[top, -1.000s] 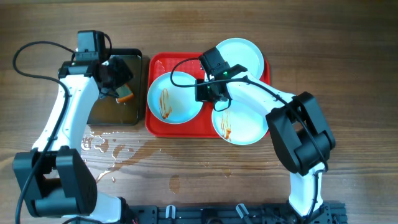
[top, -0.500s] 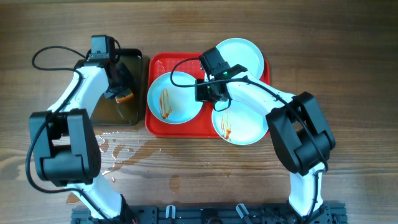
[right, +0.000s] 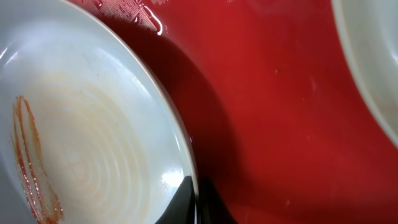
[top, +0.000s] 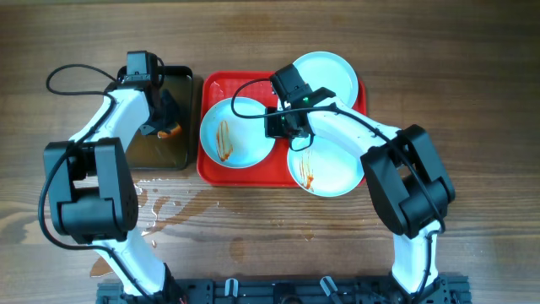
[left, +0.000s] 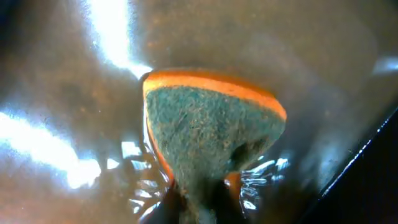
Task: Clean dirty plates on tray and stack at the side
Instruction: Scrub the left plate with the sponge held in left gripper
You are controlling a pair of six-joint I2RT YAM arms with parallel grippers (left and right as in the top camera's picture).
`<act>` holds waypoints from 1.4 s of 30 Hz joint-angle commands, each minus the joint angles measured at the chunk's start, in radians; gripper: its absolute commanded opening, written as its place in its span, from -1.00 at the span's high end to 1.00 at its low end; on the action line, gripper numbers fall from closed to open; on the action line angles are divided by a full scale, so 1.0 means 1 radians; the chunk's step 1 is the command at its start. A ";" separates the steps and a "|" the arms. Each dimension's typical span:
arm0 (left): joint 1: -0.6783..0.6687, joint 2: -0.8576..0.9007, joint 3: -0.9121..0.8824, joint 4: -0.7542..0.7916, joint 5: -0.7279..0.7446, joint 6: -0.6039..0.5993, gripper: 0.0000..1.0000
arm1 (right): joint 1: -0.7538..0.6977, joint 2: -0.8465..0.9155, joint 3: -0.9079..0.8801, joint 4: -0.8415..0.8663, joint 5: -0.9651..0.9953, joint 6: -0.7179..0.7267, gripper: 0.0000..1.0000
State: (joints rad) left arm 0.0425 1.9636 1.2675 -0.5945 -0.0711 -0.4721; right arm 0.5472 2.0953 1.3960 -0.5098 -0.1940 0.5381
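The right gripper point(right: 195, 208) shows at the bottom edge as two dark fingertips closed on the rim of the near plate point(right: 93, 143), one on each side of the rim. The plate is pale, with reddish-brown sauce streaks point(right: 31, 168) at its left and faint concentric smears across its centre. Beside it lies the red tray point(right: 280, 124), with water droplets point(right: 132, 12) near the top. A second plate point(right: 373, 50) shows only its rim at the right edge, apart from the first.

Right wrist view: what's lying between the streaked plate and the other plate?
Only bare red tray, wet near the top, separates the streaked plate from the other plate; the right wrist view shows it.
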 commanded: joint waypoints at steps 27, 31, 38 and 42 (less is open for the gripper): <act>-0.233 -0.042 0.021 -0.109 0.281 0.232 0.92 | -0.036 0.048 0.005 0.013 -0.130 -0.019 0.91; -0.236 0.013 0.019 -0.141 0.280 0.173 0.92 | -0.036 0.048 0.005 0.016 -0.130 -0.020 0.91; -0.294 0.013 0.012 -0.324 0.457 0.218 0.92 | -0.036 0.048 0.005 0.019 -0.131 -0.019 0.91; -0.330 0.013 -0.014 -0.161 0.319 0.083 0.92 | -0.036 0.048 0.005 0.027 -0.142 -0.019 0.91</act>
State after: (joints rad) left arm -0.2646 1.9617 1.2850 -0.8570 0.3275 -0.2832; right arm 0.5068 2.1098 1.3960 -0.4942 -0.3069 0.5190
